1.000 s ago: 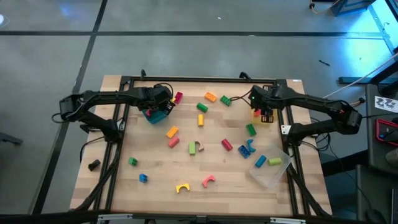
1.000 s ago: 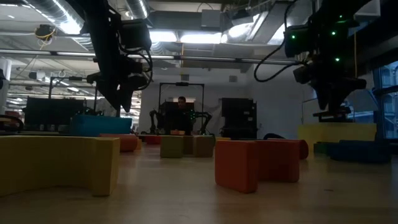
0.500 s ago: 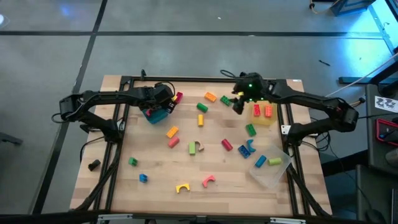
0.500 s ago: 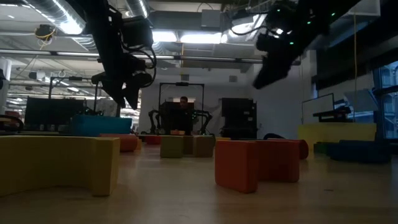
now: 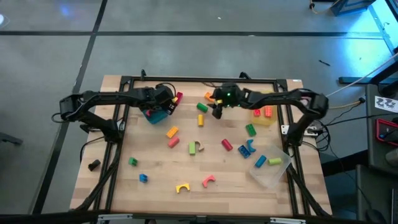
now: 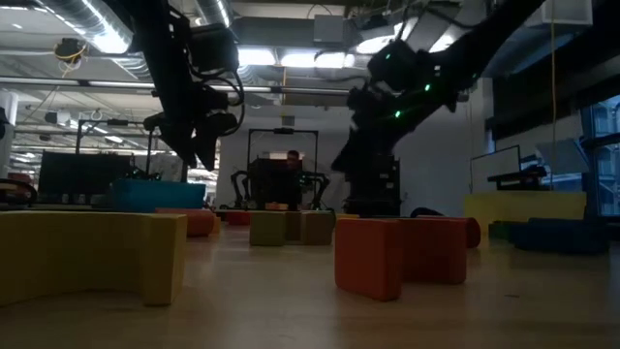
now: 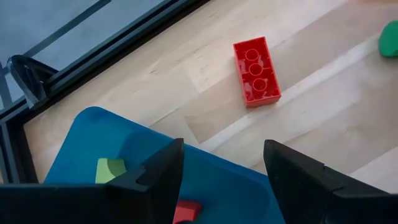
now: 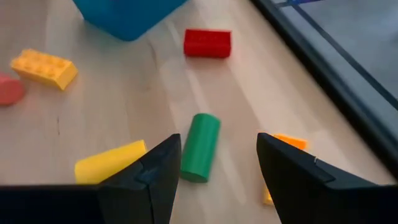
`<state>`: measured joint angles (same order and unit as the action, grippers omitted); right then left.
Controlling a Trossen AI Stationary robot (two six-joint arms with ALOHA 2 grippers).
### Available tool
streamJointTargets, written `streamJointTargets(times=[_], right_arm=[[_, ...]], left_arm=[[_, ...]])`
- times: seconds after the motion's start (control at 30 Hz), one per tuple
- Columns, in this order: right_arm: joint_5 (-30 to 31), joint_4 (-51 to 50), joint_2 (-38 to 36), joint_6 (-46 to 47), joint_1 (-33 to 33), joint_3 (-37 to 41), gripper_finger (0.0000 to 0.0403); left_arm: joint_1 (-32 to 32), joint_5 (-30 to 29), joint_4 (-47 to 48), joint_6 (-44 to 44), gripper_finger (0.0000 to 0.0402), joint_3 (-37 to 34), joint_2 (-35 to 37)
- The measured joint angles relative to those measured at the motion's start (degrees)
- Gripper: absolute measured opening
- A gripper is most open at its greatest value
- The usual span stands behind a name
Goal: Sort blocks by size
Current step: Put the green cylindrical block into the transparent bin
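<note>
Most of the blocks (image 5: 200,147) lie loose across the wooden table (image 5: 112,186), so the sorting looks barely begun. A few are already placed: the teal tray (image 5: 155,116) near the table's far left holds at least a green piece (image 7: 110,169) and a red one, seen in the left wrist view; the yellow tray (image 5: 263,120) at the far right carries two reddish-orange bricks (image 5: 262,111); the clear tray (image 5: 271,174) at the near right holds a blue piece and a yellow-green one. Roughly fifteen pieces are left, among them a yellow arch (image 5: 181,188), a pink arch (image 5: 208,181), a green cylinder (image 5: 202,107) and a red brick (image 5: 179,97) just beside the teal tray.

The right gripper (image 5: 218,109) reaches across to the far middle of the table, above the green cylinder, which shows between its fingers in the right wrist view. Its jaws stand apart and empty, touching nothing.

The left gripper (image 5: 163,106) hangs over the teal tray, jaws about half open with nothing between them; the red brick lies just beyond it on the bare wood.
</note>
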<state>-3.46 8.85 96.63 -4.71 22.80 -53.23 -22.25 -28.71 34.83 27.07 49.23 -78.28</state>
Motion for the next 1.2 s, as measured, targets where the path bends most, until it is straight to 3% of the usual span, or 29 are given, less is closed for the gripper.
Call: streamJointTargets(times=[0.37,0.8,1.2], right_arm=[[3.9,8.4,8.4,-0.3,-3.9,0.0,0.0211],[7.8,9.8,14.1,-0.5,-3.7,0.0,0.0209],[5.8,12.4,16.8,-3.5,-3.7,-0.1,0.0141]], left_arm=[[1.3,0.0,0.0,0.0,0.0205,0.0,0.0],[1.3,0.0,-0.1,0.2,0.0205,0.0,0.0],[1.3,0.0,-0.2,0.2,0.0205,0.0,0.0]])
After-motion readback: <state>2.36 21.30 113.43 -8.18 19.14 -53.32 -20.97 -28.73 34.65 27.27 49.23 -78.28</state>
